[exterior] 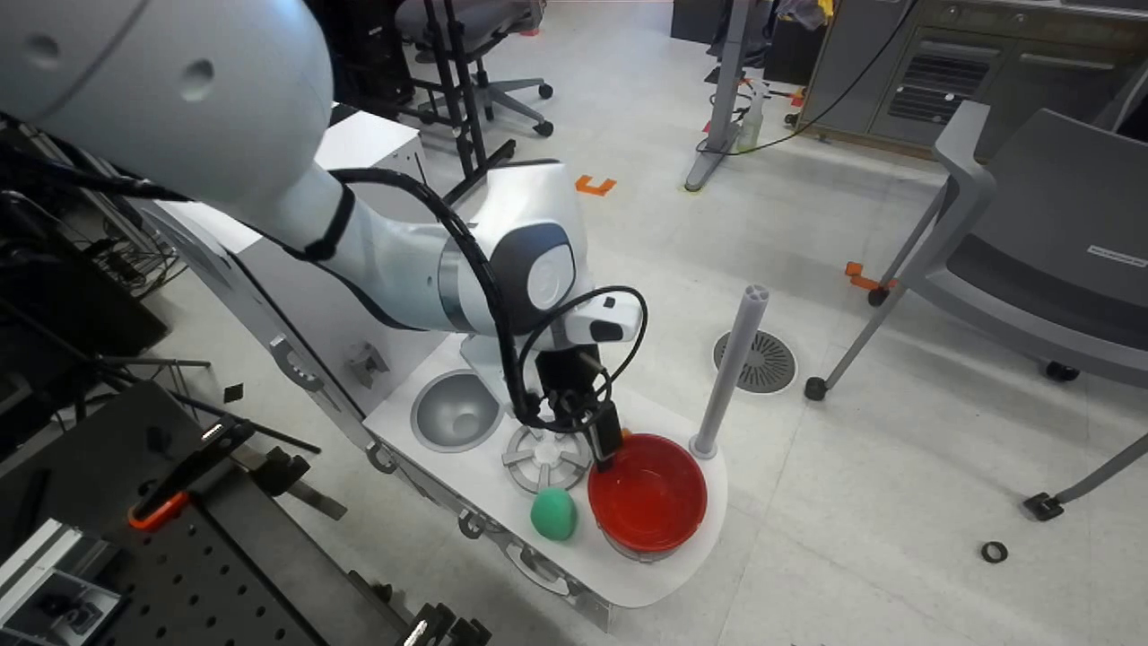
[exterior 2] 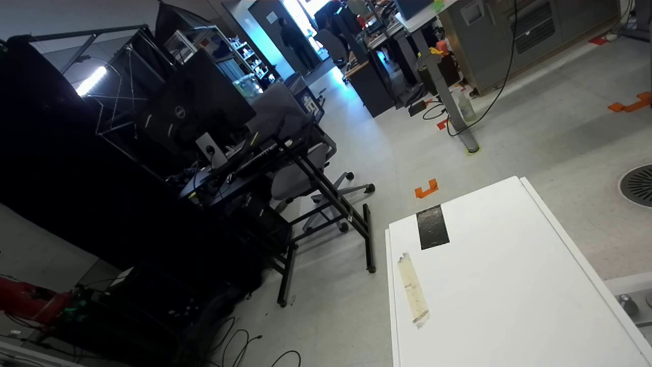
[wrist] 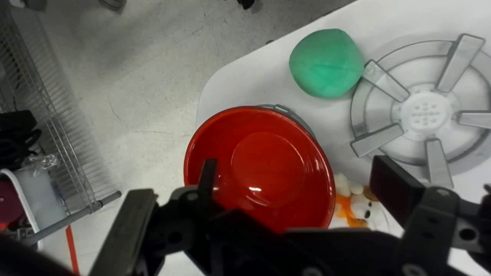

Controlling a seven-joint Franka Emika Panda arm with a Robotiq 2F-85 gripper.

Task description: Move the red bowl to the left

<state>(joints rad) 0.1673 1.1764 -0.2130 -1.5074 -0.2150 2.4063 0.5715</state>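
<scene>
Red bowl (exterior: 647,502) sits mouth up nr the rounded end of the white surface (exterior: 668,588), w/ a grey edge showing under it. Claw (wrist: 295,170) is at the bowl, fingers spread well apart: in the wrist view one finger (wrist: 397,188) is out past the rim & the other overlaps the bowl. Can't tell if either touches it.

Green ball (exterior: 554,514) is just beside the bowl, w/ a gap btwn them. In the wrist view it overlaps a prong of the grey burner (wrist: 425,111); contact unclear. White toy (wrist: 360,207) w/ orange on it is right by the rim, partly hidden.

Grey post (exterior: 731,372) stands upright nr the bowl; the round basin (exterior: 439,413) is past the burner, well apart from the bowl. White arm (exterior: 386,260) reaches down over the surface. In an exterior view: white panel (exterior 2: 504,285) w/ a tape strip (exterior 2: 413,290) & dark patch (exterior 2: 433,227).
</scene>
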